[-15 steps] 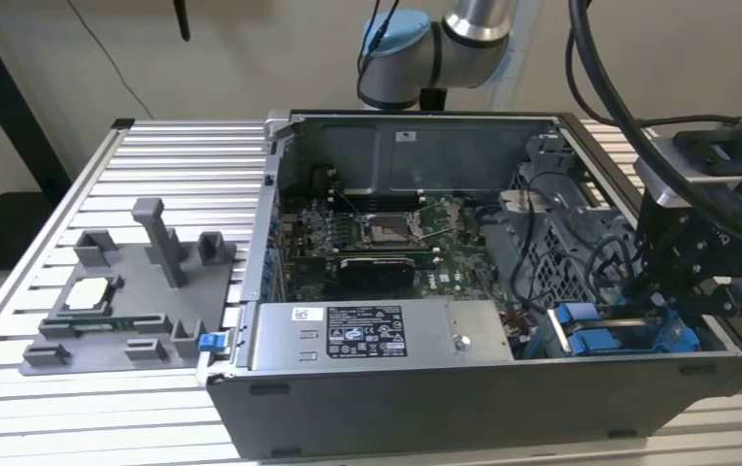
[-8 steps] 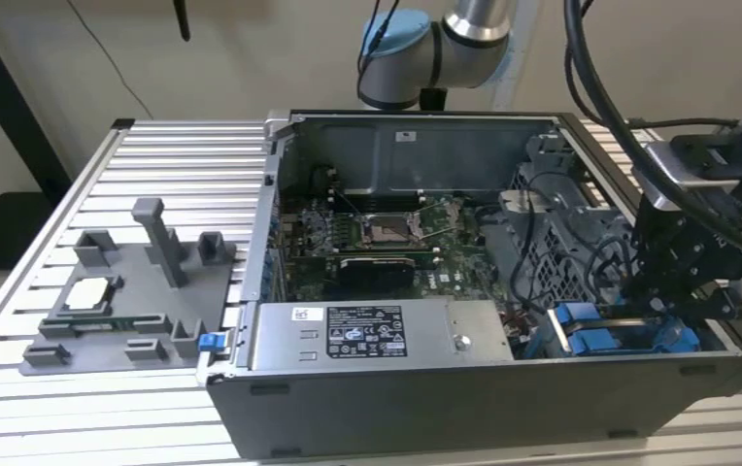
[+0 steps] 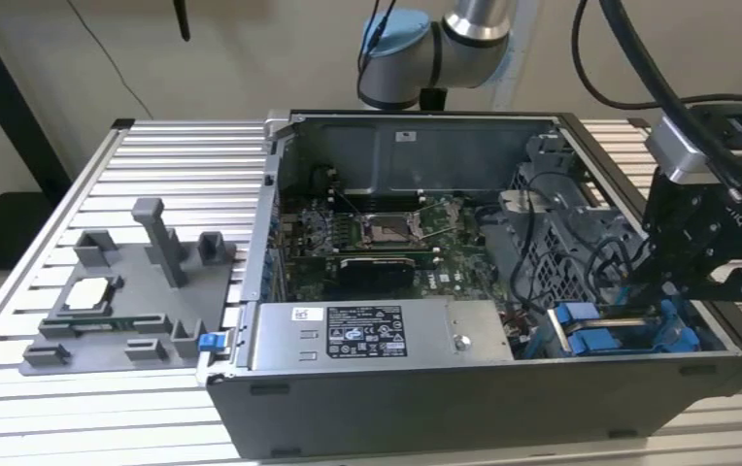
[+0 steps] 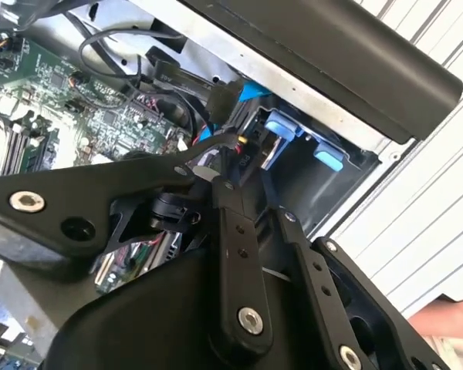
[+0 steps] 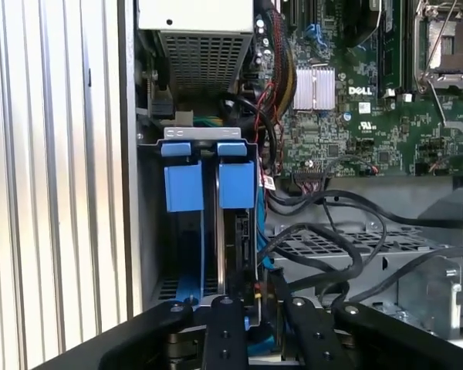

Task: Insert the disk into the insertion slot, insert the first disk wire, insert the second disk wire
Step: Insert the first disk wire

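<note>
hovers at the near end of the disk (image 5: pixel 237 185), already seated in the slot (image 5: pixel 208 133) with long axis pointing straight away from the gripper (image 5: pixel 256 302). seems to pinch a black wire plug (image 5: pixel 253 290), narrowed to a slim gap.

Beige wall (image 3: pixel 254 49), ribbed metal tabletop (image 3: pixel 34 408) (pale, slatted), black upright post (image 3: pixel 9 97) at the exterior view's left

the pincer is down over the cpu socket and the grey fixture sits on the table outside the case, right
No: in the exterior view the pincer is down at the blue carriers in a corner of the case, not over the CPU socket. The grey fixture does sit on the table outside it.
</note>
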Motion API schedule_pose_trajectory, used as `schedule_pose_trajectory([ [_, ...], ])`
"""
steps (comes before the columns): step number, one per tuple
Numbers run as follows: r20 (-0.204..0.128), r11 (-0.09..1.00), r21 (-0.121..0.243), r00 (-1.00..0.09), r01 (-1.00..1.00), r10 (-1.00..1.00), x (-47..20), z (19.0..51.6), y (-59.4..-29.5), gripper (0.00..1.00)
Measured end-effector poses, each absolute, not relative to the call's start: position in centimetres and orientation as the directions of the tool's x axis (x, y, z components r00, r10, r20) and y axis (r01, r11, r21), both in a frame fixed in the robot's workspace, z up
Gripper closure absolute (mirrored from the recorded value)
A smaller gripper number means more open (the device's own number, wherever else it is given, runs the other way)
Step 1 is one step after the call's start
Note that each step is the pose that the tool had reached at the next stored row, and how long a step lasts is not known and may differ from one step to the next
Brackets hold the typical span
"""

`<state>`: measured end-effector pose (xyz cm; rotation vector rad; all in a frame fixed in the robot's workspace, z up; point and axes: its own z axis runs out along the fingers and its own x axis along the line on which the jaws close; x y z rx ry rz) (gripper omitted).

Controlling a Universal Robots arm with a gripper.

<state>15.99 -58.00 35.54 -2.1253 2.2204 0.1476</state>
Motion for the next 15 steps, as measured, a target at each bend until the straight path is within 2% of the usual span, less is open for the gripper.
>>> schedule_pose_trajectory([
  [11, -0.120, 0.054, -0.026, -0.050, -0.998, -0.991, 15.6, 37.9, -57.7, 0.00],
  [15, -0.125, 0.060, -0.059, -0.052, -0.996, -0.991, 15.6, 38.0, -57.5, 0.00],
])
